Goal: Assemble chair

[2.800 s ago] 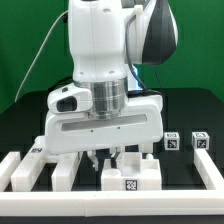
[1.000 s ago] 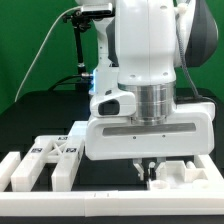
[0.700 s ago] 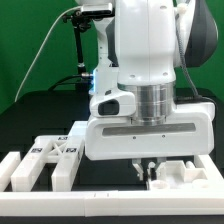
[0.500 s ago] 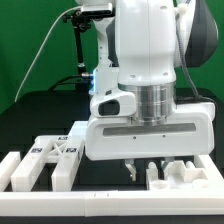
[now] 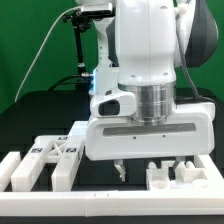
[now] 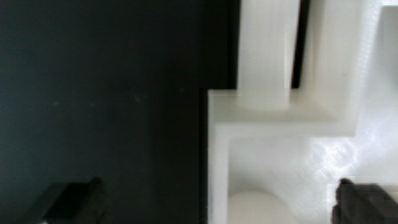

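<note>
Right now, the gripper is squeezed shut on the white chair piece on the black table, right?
No. The gripper is open, not squeezed shut: the wrist view shows its fingers spread far apart above the white chair piece on the black table.

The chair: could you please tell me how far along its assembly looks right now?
Early, it seems: no chair shape shows yet. One white blocky plastic piece lies on the exterior view's right. Nothing is in hand; the fingers hang wide open above it. The white tagged pieces on the exterior view's left are joined in one frame.
</note>
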